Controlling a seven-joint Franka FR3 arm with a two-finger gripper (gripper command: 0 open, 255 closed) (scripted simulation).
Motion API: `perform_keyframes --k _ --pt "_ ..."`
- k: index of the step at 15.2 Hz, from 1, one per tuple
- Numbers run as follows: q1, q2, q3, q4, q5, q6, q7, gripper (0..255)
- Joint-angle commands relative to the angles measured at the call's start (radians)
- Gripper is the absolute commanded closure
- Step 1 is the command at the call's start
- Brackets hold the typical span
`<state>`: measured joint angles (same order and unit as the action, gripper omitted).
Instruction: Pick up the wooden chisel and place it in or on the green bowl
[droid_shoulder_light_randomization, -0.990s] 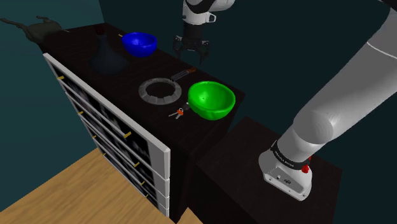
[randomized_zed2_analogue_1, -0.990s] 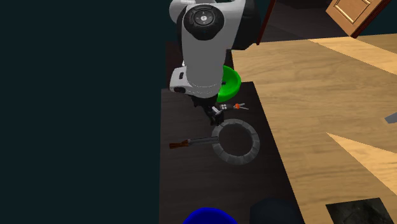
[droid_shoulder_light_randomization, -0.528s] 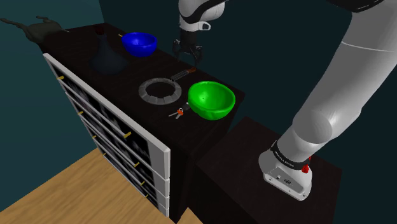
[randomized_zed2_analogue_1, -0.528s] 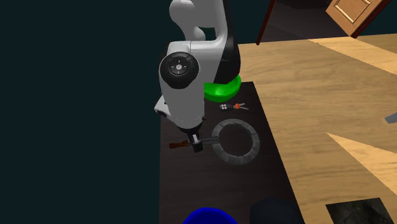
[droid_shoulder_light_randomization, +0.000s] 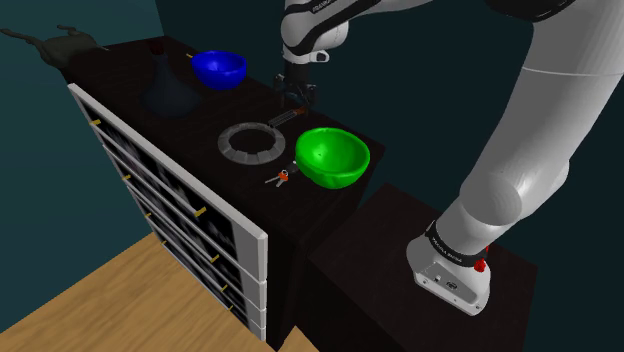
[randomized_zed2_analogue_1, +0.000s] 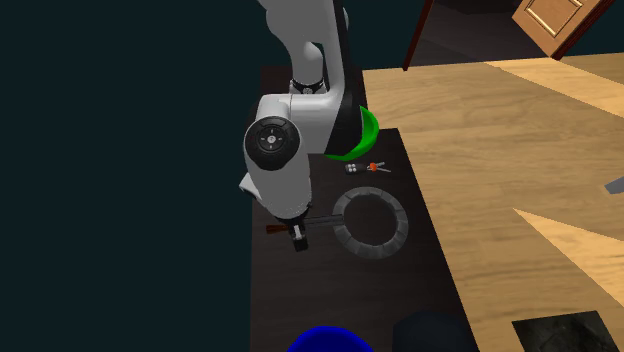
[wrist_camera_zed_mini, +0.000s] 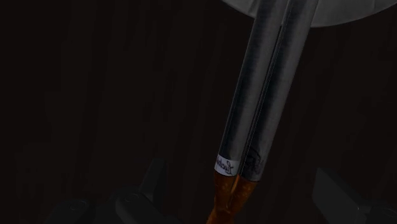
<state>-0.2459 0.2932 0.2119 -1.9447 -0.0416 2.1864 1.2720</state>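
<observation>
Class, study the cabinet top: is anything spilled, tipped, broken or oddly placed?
Nothing stands out. The chisel lies flat beside the grey ring; the green bowl and blue bowl sit upright.

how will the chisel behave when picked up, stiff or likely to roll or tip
Probably stiff: the chisel is a straight dark blade on a brown handle. Long and slim, so gripped at the handle end, where the gripper hangs, it may tip. Lying flat, it could roll if nudged.

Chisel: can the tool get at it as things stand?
Probably yes: the open tool hangs just above the chisel, straddling its handle, and nothing lies between them.
</observation>
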Motion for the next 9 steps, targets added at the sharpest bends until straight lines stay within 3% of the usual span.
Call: perform_keyframes --k 1,8,9 --pt "0.001 0.010 -0.001 -0.011 -0.003 0.021 0.002 0" --pt "0.001 0.010 -0.001 -0.010 -0.003 0.020 0.002 0" --pt "0.001 0.010 -0.001 -0.010 -0.003 0.020 0.002 255"
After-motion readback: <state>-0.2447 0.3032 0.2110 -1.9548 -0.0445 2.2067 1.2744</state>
